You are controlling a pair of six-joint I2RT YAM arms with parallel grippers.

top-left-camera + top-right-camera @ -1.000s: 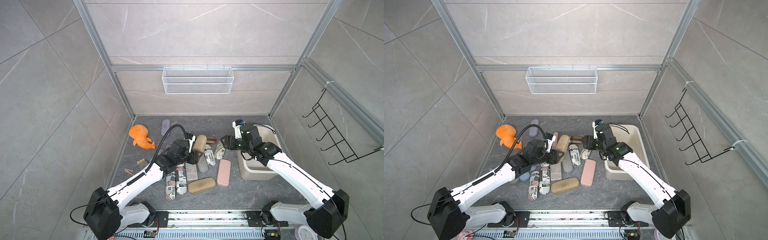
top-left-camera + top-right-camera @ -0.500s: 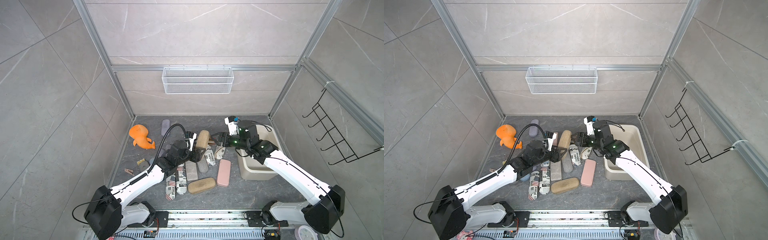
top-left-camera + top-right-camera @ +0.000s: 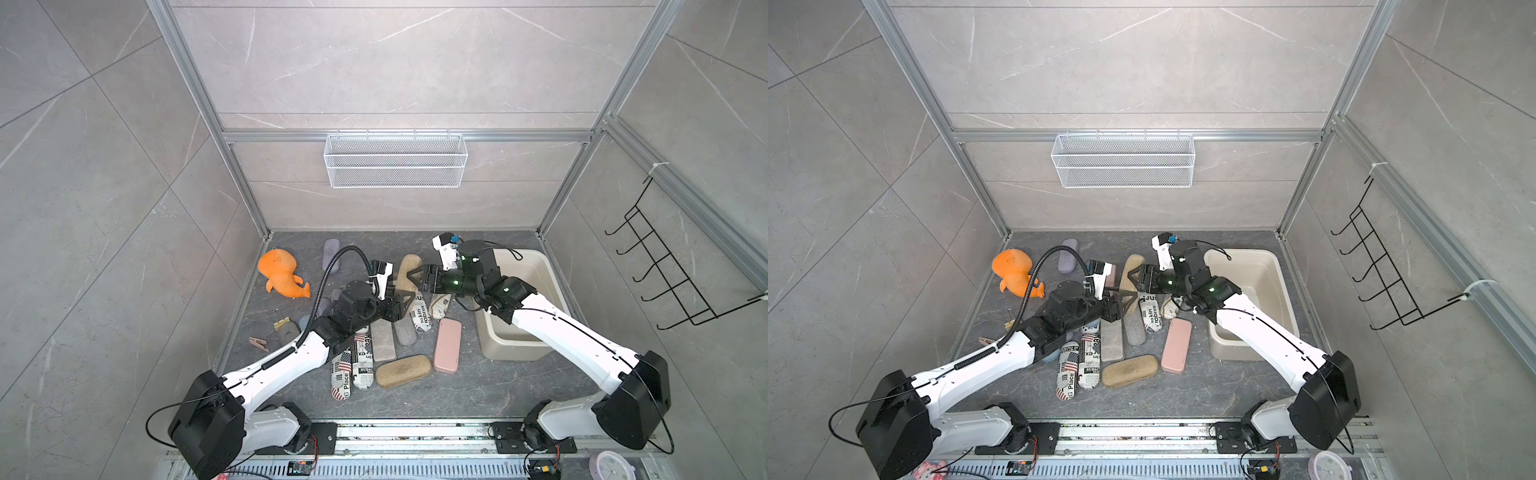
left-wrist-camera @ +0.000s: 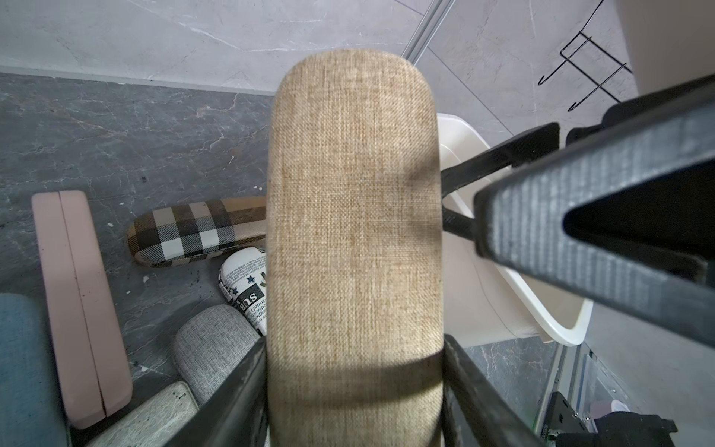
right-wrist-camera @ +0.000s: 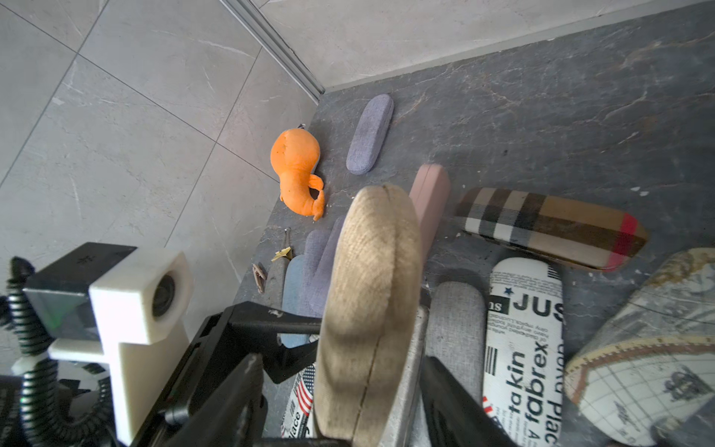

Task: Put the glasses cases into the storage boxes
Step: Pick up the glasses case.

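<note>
Swinging left from the rim of the cream-beige rectangular plastic tub [image 3: 511, 351], the right gripper [image 3: 414, 276] has reached the tan woven-fabric oblong glasses case [image 3: 409, 266], which is raised above the other cases in the middle of the scene. Its jaws stand apart on either flat face of the case, with a gap showing on one side, while the left gripper [image 3: 406, 298] is clamped across the case's narrow edges at its near end. Beneath lie a newspaper-print case [image 3: 419, 318] and a grey fabric case [image 3: 404, 332], with a pink smooth case [image 3: 448, 345] and a second tan case [image 3: 402, 370] nearer. The tub sits just right of them at the right edge of the dark stone floor [image 3: 386, 245]. The right arm [image 3: 561, 328] covers much of its inside, and what shows is plain cream plastic. Bare floor lies open toward the far wall, with an orange plush toy [image 3: 282, 278] at far left.
</note>
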